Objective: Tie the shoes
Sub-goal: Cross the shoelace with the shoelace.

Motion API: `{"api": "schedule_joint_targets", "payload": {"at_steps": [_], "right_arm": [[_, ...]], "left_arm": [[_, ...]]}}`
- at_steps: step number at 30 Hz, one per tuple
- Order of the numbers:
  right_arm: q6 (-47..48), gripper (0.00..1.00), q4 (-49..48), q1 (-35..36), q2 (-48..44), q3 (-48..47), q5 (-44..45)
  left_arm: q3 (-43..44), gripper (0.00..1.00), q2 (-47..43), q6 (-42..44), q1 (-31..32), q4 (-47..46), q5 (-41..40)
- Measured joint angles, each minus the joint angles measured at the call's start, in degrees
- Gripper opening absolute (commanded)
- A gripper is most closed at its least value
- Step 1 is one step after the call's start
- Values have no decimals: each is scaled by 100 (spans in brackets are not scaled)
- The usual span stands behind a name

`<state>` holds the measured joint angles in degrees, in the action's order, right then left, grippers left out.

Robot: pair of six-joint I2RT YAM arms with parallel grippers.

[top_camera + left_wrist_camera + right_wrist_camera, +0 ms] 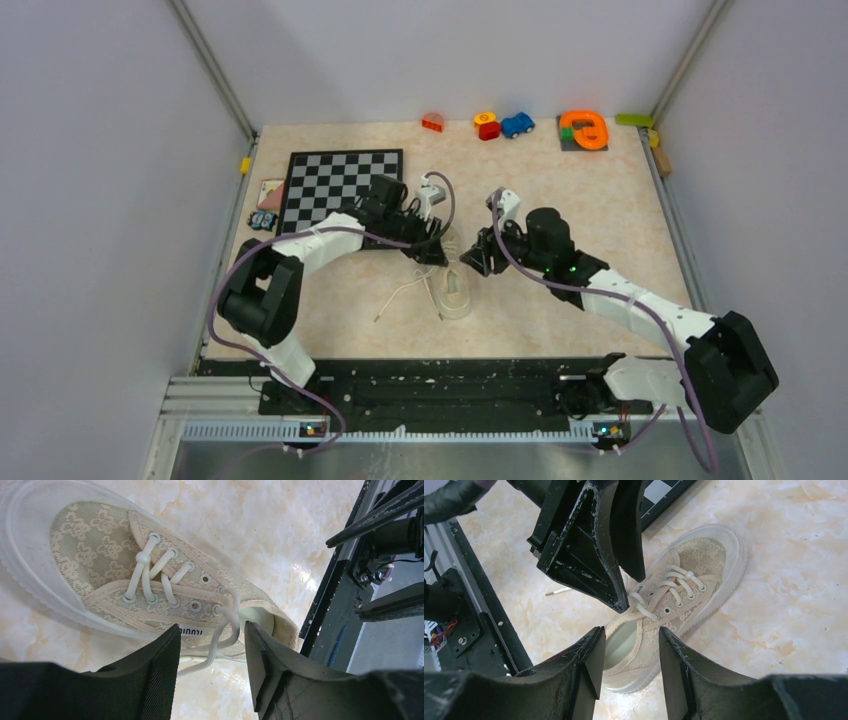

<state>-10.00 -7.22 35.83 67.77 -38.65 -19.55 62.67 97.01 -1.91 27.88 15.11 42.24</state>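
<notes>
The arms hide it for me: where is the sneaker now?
In the top view the sneaker lies mid-table, just nearer than the left claw and right claw, near-right of the chessboard.

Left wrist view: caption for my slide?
Open left claw above the cream sneaker, loose lace visible between its fingers.

Sneaker (100, 555) toe past the left wrist view's edge.

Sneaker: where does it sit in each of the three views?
Top external: sneaker in the middle of the picture.
Left wrist: sneaker upper left, toe toward the corner.
Right wrist: sneaker at centre, toe pointing upper right.
Shared landmark: black base rail, at the bottom, right and left of those views respectively.
</notes>
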Motion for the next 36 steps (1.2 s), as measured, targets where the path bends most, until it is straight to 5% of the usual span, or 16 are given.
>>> {"api": "schedule_joint_targets", "payload": {"at_steps": [30, 36], "right_arm": [[1637, 31, -776, 146, 1644, -225, -507], [1703, 2, -809, 166, 1851, -378, -450]], "left_arm": [[-955, 51, -826, -697, -529, -1207, 664], [-955, 50, -826, -693, -529, -1211, 664]]}}
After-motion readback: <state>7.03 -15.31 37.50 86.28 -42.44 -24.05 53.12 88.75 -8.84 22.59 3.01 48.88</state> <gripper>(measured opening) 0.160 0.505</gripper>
